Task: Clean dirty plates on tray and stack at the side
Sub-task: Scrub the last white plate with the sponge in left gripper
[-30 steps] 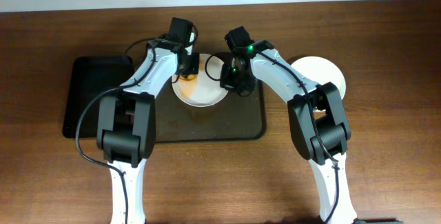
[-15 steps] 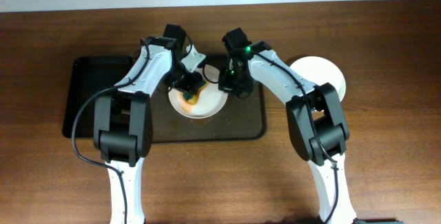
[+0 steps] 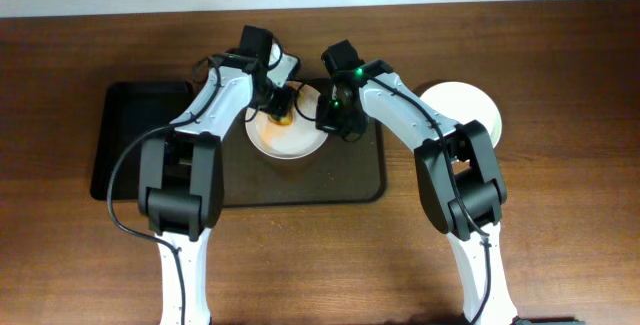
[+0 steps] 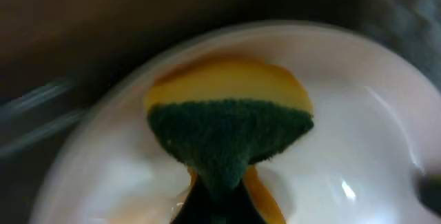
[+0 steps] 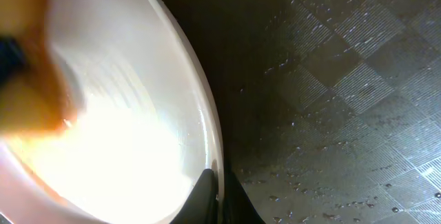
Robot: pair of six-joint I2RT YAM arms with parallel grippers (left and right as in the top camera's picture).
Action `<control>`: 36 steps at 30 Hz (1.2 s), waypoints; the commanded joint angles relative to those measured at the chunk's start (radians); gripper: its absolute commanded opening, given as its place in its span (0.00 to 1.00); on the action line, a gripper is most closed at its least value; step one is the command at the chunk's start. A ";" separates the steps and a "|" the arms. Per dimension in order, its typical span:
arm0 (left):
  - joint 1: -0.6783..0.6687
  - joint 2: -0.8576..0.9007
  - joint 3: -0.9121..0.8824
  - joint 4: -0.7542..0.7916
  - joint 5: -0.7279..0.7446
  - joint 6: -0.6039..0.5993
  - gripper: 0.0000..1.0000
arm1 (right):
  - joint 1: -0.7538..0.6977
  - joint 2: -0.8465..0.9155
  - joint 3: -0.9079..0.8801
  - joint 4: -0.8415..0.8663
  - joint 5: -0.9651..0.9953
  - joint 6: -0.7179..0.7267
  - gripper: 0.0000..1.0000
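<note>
Overhead top-down — wrists close on plate (image 3: 290, 145)

Both arms are stretched forward and bent inward, with the wrists brought near each other.
The left gripper (image 3: 279, 106) is pointed downward and is closed on a sponge (image 4: 231, 131); the right gripper (image 3: 326, 121) is clamped on the rim of a plate (image 5: 138, 148), its fingers nearly touching.

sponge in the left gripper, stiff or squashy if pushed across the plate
Probably squashy: the sponge pinches to a narrow waist at the left gripper. Its yellow soft face likely drags on the plate rather than slipping.
</note>
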 commanded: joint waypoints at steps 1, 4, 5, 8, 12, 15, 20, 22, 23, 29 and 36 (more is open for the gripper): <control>0.001 0.041 -0.014 0.001 -0.438 -0.269 0.00 | 0.014 0.026 -0.016 -0.012 0.012 -0.012 0.04; 0.002 0.041 -0.014 -0.085 -0.470 -0.272 0.00 | 0.014 0.026 -0.016 -0.011 0.012 -0.012 0.04; 0.001 0.041 -0.014 -0.119 -0.470 -0.272 0.00 | 0.014 0.026 -0.016 -0.011 0.012 -0.012 0.04; -0.010 0.041 -0.010 -0.283 -0.452 -0.261 0.00 | 0.014 0.026 -0.016 -0.013 0.012 -0.012 0.04; -0.011 0.041 0.013 -0.448 -0.367 -0.163 0.00 | 0.014 0.026 -0.016 -0.012 0.012 -0.020 0.04; -0.005 0.041 0.032 -0.507 -0.171 -0.019 0.00 | 0.014 0.026 -0.016 -0.013 0.011 -0.019 0.04; 0.000 0.041 0.034 -0.488 0.122 0.122 0.00 | 0.014 0.026 -0.016 -0.018 0.011 -0.020 0.04; 0.000 0.041 0.034 -0.466 0.165 0.122 0.00 | 0.014 0.026 -0.016 -0.018 0.011 -0.020 0.04; 0.000 0.041 0.034 -0.453 0.179 0.122 0.00 | 0.014 0.026 -0.016 -0.018 0.011 -0.020 0.04; 0.008 0.041 0.034 -0.317 0.174 0.051 0.00 | 0.014 0.026 -0.016 -0.018 0.011 -0.020 0.04; 0.028 0.041 0.034 -0.140 -0.279 -0.295 0.00 | 0.014 0.026 -0.016 -0.020 0.011 -0.023 0.04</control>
